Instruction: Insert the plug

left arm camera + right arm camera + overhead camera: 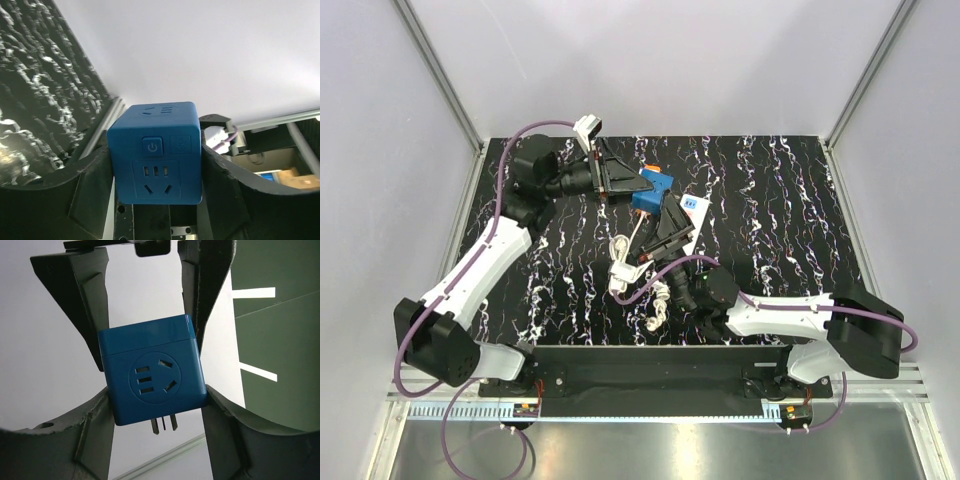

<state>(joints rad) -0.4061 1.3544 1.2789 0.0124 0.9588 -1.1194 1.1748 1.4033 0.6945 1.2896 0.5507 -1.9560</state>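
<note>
The blue cube plug (651,194) hangs in the air above the black marbled table (790,200), between both grippers. My left gripper (638,186) reaches in from the left and my right gripper (662,216) comes up from below. In the left wrist view the plug (156,150) shows its power button and socket face, and my left gripper (156,167) presses its fingers on both side walls. In the right wrist view the plug (152,372) has its metal prongs (164,424) pointing down, my right gripper (157,399) is shut on its sides, and the left fingers (82,300) clamp its upper part.
A white power strip (696,212) lies on the table, partly hidden behind my right gripper. A white cable (620,262) coils in front of it, near the middle of the table. Something small and orange (651,168) shows just behind the plug. Grey walls enclose the table.
</note>
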